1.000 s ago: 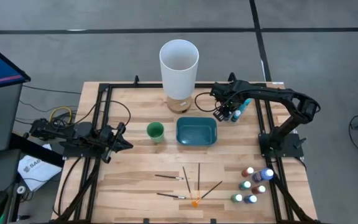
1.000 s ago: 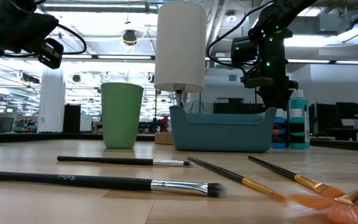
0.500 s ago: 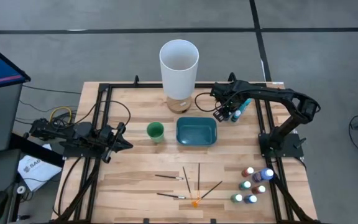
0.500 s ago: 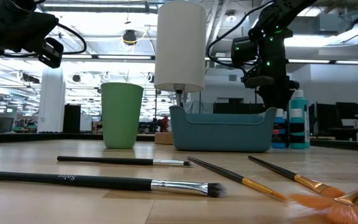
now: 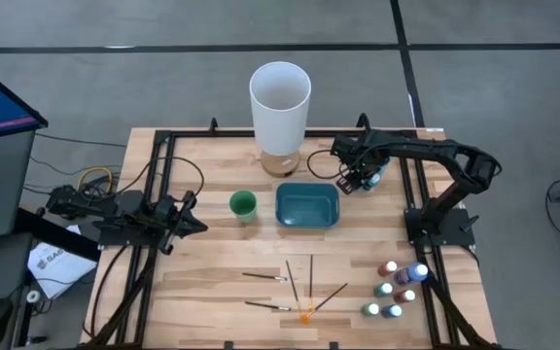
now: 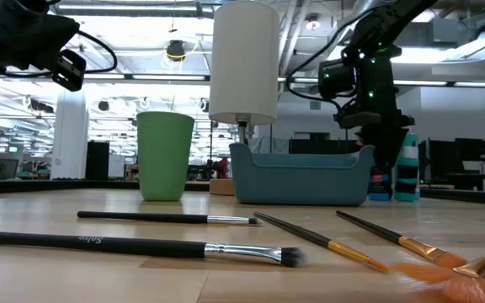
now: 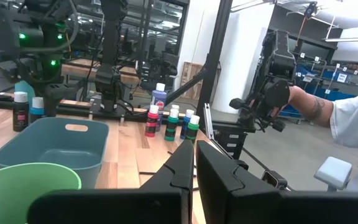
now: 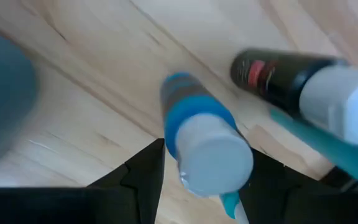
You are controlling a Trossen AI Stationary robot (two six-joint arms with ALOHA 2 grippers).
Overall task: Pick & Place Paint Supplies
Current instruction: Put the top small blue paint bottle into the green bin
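- Blue paint bottle [image 8: 207,146] stood between the right end effector [image 5: 361,181] fingers, beside the teal tray [image 5: 307,206], toward the surface's far right; grip unclear.
- Other bottles [image 5: 397,287] clustered near-right corner.
- Left end effector [image 5: 189,220] together, left edge.

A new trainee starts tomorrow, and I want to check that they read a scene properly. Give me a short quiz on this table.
1. True or false: the blue bin holds paint bottles.
2. What is closest to the right gripper? A: green cup. B: blue bottle. C: orange-tipped brush.
3. Fill in: the bottle cluster stands on the ___ arm's side of the table.
Key: 1 false; 2 B; 3 right.
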